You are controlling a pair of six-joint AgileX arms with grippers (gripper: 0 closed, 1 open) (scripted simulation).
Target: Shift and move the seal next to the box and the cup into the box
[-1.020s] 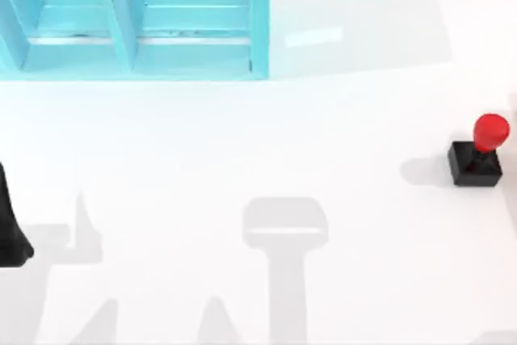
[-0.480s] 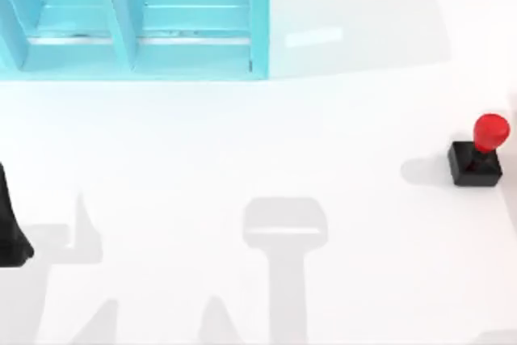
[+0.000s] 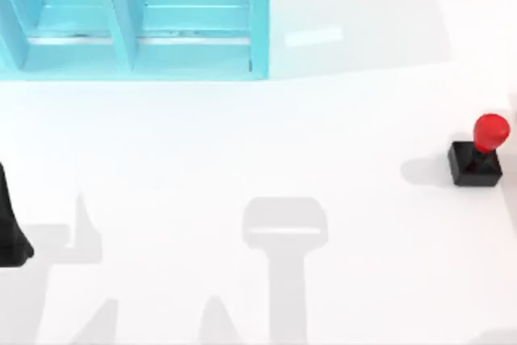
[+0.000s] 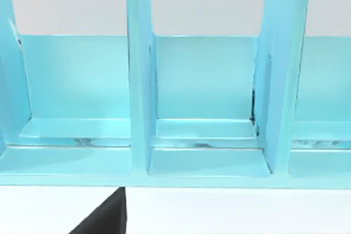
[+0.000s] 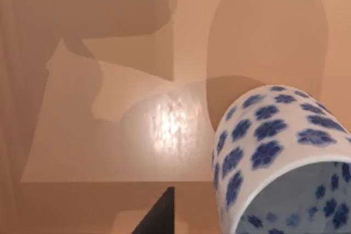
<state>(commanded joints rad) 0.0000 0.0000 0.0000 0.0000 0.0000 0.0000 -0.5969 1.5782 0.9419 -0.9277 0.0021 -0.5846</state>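
From above, the surface (image 3: 242, 143) is white. A light blue box (image 3: 133, 18) stands at the far left side. It has walls inside that split it into open parts. The seal (image 3: 478, 155) stands far off at the right side, well apart from the box. It has a shiny red round knob on a black square block, and it stands upright. A dark piece of the left arm (image 3: 10, 228) pokes in at the left edge, near the front. Grey shadows lie on the surface near the front.

In the left wrist view, the blue box (image 4: 203, 108) is seen from the front. Two upright walls make open parts side by side, each with a flat floor. The white surface (image 4: 230, 212) lies in front of it. A black tip of the left end effector (image 4: 107, 217) shows at the edge. I cannot tell if it is open or closed, and nothing shows in its grip.

In the right wrist view, the cup (image 5: 279, 160) is close by. It is white with blue flowers, and its open mouth faces the camera. A black tip of the right end effector (image 5: 159, 215) shows beside the cup. I cannot tell if it is open or closed, or if it touches the cup.
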